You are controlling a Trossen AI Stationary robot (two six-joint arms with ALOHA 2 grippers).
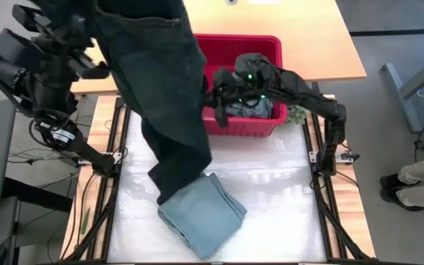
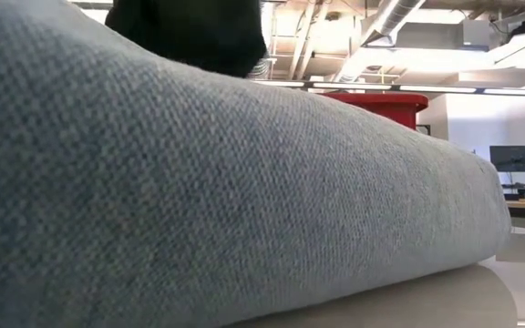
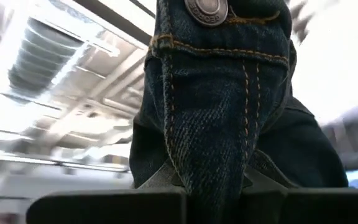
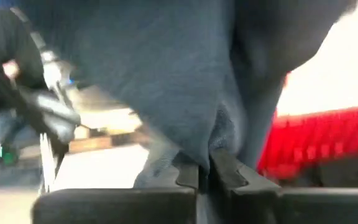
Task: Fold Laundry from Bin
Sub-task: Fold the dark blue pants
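The left end effector (image 3: 213,186), upper left of the high view, clenches the jeans (image 1: 164,96) by the waistband; the right end effector (image 4: 205,177) pinches their edge beside the bin (image 1: 267,44). The trailing hem could drag the folded blue-grey garment (image 1: 201,213) askew.

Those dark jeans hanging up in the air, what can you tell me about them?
The jeans are dark blue denim with tan stitching and a metal button at the waistband, which shows in the left wrist view. They hang lengthwise from the left gripper, whose jaws are shut on the waistband high at the table's far left. The right gripper pinches the cloth lower down, in front of the red bin. The trailing leg end reaches down to the folded blue-grey garment on the table.
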